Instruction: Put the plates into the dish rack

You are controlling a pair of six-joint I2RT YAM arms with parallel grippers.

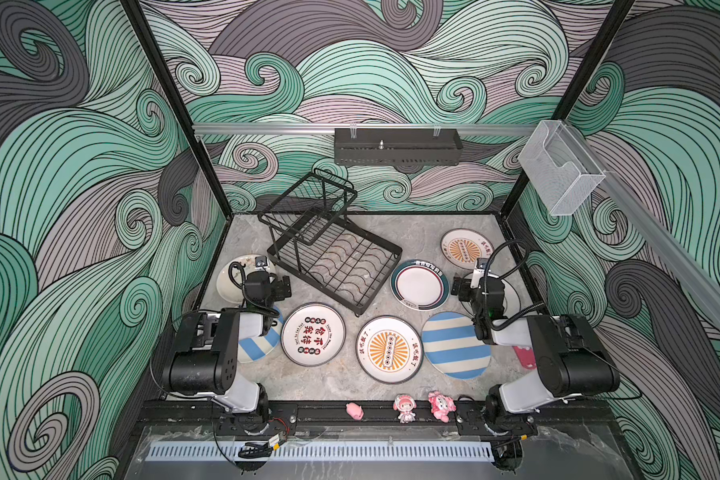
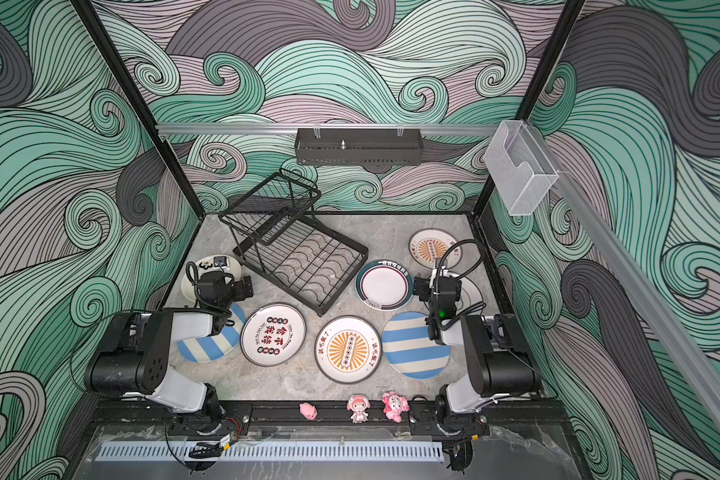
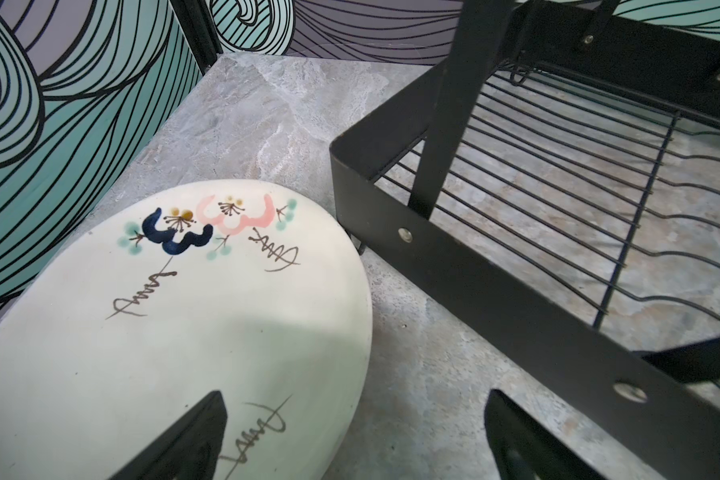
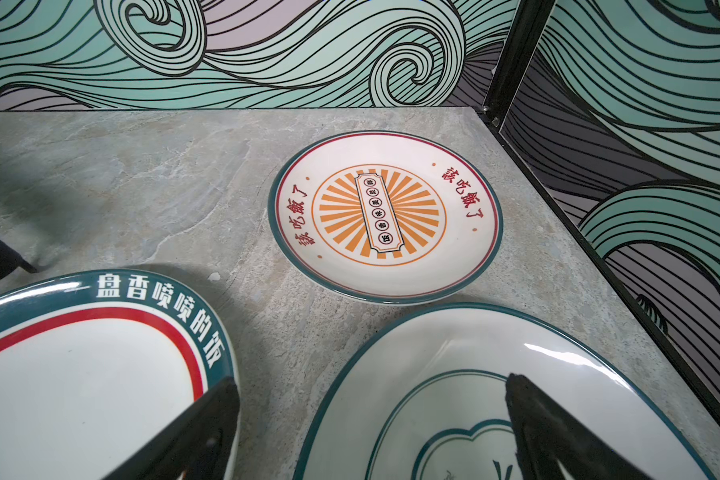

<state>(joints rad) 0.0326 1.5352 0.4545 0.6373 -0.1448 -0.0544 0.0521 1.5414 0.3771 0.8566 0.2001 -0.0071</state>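
Eight round dinner plates lie flat on the grey marble-look tabletop [image 1: 333,384], all outside the black wire two-tier dish rack [image 1: 337,257], which stands at an angle left of centre towards the back wall.

By kind:
- two orange-sunburst plates, one near the front [image 1: 388,349] and one far back on the right [image 1: 466,249]
- two blue-and-cream striped plates, one on the right [image 1: 454,345] and one half under the left arm [image 1: 252,349]
- one white plate with red and black characters [image 1: 312,334]
- one teal-rimmed white plate [image 1: 420,284]
- one cream floral plate [image 3: 184,332]
- one white plate with a thin teal line [image 4: 454,374]

The left gripper [image 3: 356,399] hangs over the floral plate's edge beside a corner of the rack, its fingers spread wide and holding nothing. The right gripper [image 4: 371,380] is spread just as wide, over the gap between the teal-rimmed and thin-lined plates, and grips nothing.

Wave-patterned walls [image 1: 59,166] in teal, mint and grey enclose the table on three sides. A black perforated shelf [image 1: 398,145] hangs at the back and a white wire-mesh box [image 1: 562,166] on the right. Three pink toy figurines [image 1: 405,407] stand on the front rail.
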